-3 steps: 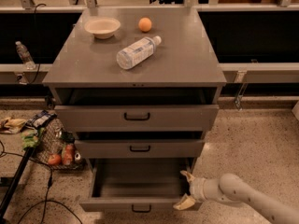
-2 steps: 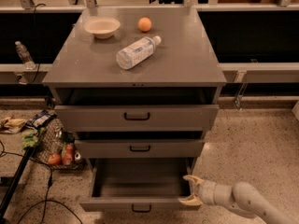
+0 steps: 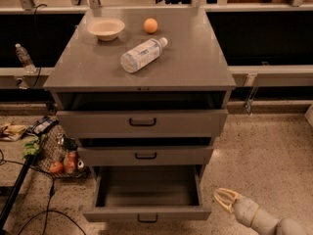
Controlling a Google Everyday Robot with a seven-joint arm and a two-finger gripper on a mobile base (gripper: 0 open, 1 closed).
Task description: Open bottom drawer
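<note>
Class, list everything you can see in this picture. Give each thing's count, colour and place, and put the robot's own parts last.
cabinet: one, grey, centre of view, three drawers.
top drawer: one, grey, black handle, slightly open.
middle drawer: one, grey, slightly open.
bottom drawer: one, grey, pulled out farthest, grey interior showing.
bowl: one, cream, cabinet top, back left.
orange: one, orange, cabinet top, right of the bowl.
water bottle: one, clear, lying on its side on the cabinet top.
small bottle: one, clear, upright on the ledge at left.
wire basket: one, holding mixed items, on the floor left of the cabinet.
arm: one, grey, lower right corner.
end effector: one, cream, low, right of the bottom drawer and apart from it.
</note>
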